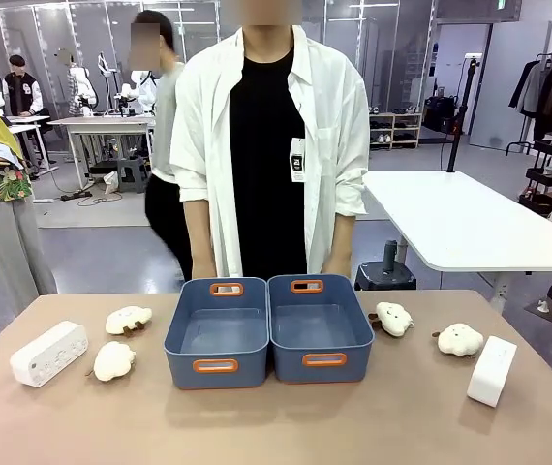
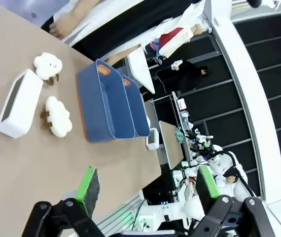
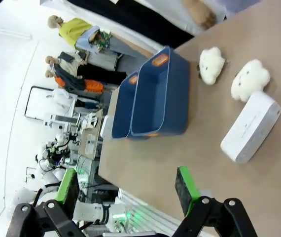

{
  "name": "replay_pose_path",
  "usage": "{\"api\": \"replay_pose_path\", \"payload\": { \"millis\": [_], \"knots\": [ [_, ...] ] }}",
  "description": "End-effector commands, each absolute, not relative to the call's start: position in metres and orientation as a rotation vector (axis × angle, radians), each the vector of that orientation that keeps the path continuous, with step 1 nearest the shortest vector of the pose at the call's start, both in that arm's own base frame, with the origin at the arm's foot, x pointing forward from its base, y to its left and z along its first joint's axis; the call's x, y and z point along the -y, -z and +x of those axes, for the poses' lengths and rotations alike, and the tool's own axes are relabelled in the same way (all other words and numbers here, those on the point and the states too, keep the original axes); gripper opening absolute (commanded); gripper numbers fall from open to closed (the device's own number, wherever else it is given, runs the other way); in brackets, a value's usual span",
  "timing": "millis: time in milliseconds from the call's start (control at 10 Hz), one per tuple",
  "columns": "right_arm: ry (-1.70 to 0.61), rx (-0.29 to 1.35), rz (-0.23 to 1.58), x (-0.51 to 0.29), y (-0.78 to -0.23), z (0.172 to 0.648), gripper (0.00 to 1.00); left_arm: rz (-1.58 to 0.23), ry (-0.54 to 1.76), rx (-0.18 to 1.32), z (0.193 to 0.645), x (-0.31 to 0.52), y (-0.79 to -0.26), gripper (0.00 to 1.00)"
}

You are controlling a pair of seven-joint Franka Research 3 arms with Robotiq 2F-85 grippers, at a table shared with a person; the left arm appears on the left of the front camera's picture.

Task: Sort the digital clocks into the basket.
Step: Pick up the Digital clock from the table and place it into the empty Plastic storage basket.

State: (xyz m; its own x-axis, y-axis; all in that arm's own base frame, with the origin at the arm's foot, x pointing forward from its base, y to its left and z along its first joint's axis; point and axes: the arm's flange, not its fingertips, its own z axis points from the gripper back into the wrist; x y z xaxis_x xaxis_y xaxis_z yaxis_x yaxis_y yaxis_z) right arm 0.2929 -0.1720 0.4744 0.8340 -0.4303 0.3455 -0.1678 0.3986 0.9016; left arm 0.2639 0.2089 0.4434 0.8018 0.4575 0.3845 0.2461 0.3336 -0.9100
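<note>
Two white digital clocks lie on the tan table. One clock [image 1: 49, 353] [image 2: 19, 102] is at the front left, its grey screen showing in the left wrist view. The other clock [image 1: 492, 370] [image 3: 251, 127] stands at the front right. Two identical blue baskets sit side by side at the table's middle, the left basket [image 1: 216, 380] [image 2: 106, 103] and the right basket [image 1: 322, 374] [image 3: 162, 96], both with nothing in them. My left gripper [image 2: 148, 186] hangs open high above the table's left part. My right gripper [image 3: 126, 190] is open above the right part. Neither holds anything.
Fluffy cream plush toys lie between clocks and baskets: two on the left [image 1: 128, 319] [image 1: 114, 360], two on the right [image 1: 392, 318] [image 1: 460, 339]. A person in a white shirt [image 1: 266, 145] stands at the far edge behind the baskets. Bare table runs along the near edge.
</note>
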Motion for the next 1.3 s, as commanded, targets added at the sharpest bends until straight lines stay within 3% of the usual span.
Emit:
{"api": "replay_pose_path", "payload": {
  "millis": [0, 1200],
  "knots": [
    [0.177, 0.561, 1.178, 0.1705, -0.4759, 0.2876, 1.00, -1.251, -0.154, 0.659, 0.2585, -0.2131, -0.4399, 1.00],
    [0.177, 0.561, 1.178, 0.1705, -0.4759, 0.2876, 1.00, -1.251, -0.154, 0.659, 0.2585, -0.2131, -0.4399, 1.00]
  ]
}}
